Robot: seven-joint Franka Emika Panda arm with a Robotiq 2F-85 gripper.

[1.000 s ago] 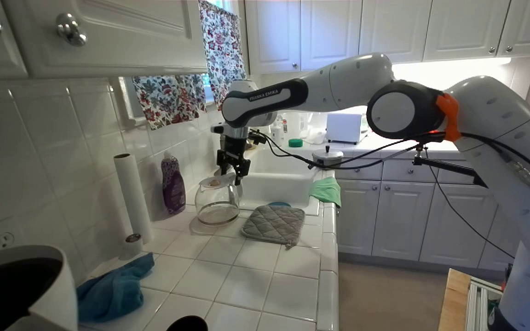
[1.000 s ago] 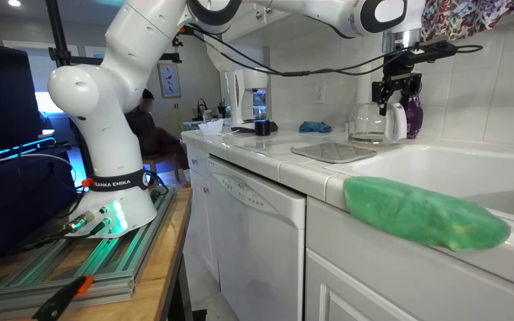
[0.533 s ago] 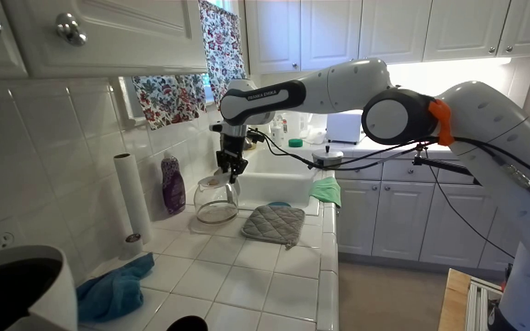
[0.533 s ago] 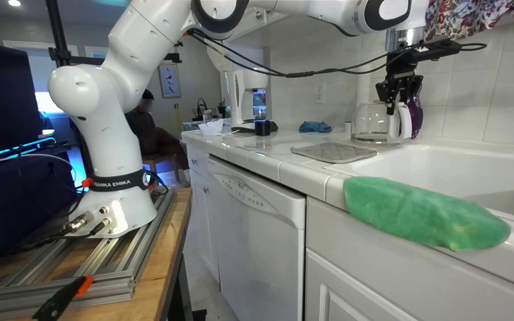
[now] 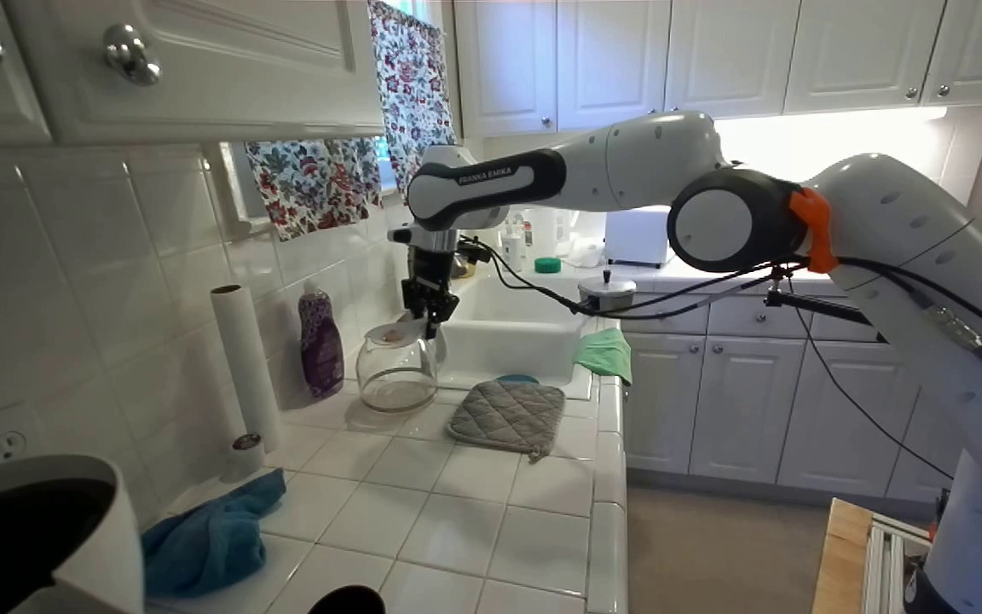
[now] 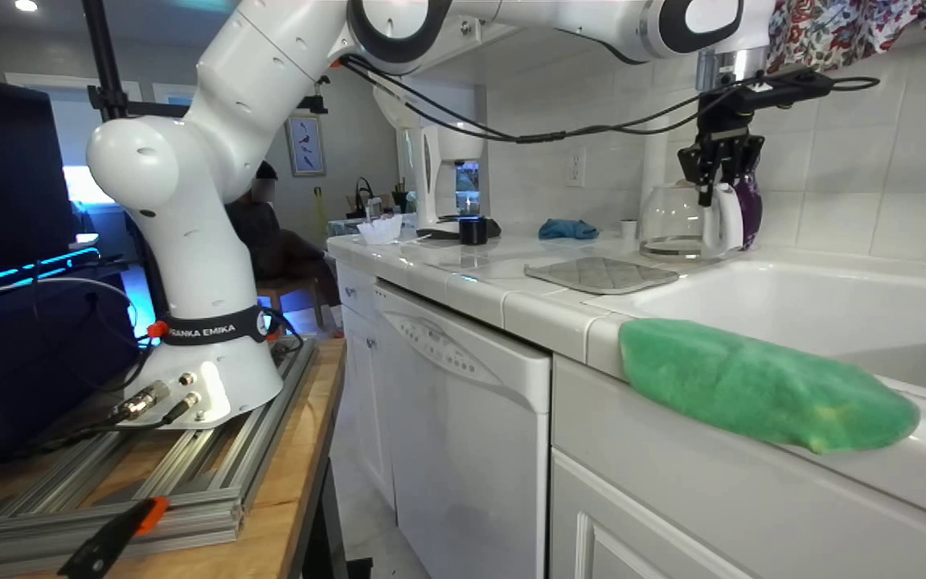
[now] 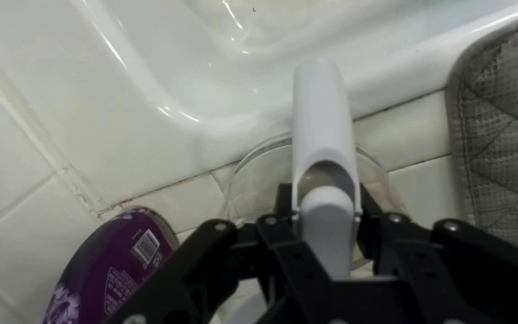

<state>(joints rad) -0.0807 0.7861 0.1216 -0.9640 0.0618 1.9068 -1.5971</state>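
A glass carafe (image 5: 395, 375) with a white handle (image 6: 727, 229) stands upright at the corner of the sink (image 5: 504, 351) on the white tiled counter. It shows in both exterior views (image 6: 672, 225). My black gripper (image 5: 424, 328) is above the carafe's handle side and points down. In the wrist view its fingers (image 7: 325, 202) press on both sides of the white handle, over the glass body (image 7: 259, 180). The carafe's base touches the counter. A purple bottle (image 7: 115, 270) stands beside the carafe, and a grey quilted pot holder (image 7: 506, 135) lies on its other side.
A white paper roll (image 5: 248, 371) leans near the tiled wall, with a small white cup (image 5: 244, 456) by it. A blue cloth (image 5: 210, 537) lies closer to that camera. A green cloth (image 6: 760, 386) hangs over the sink's front edge. A white coffee maker (image 6: 431, 177) stands farther along the counter.
My gripper has moved slightly sideways and its fingers have closed on the carafe's handle. The carafe has shifted a little toward the sink and wall.
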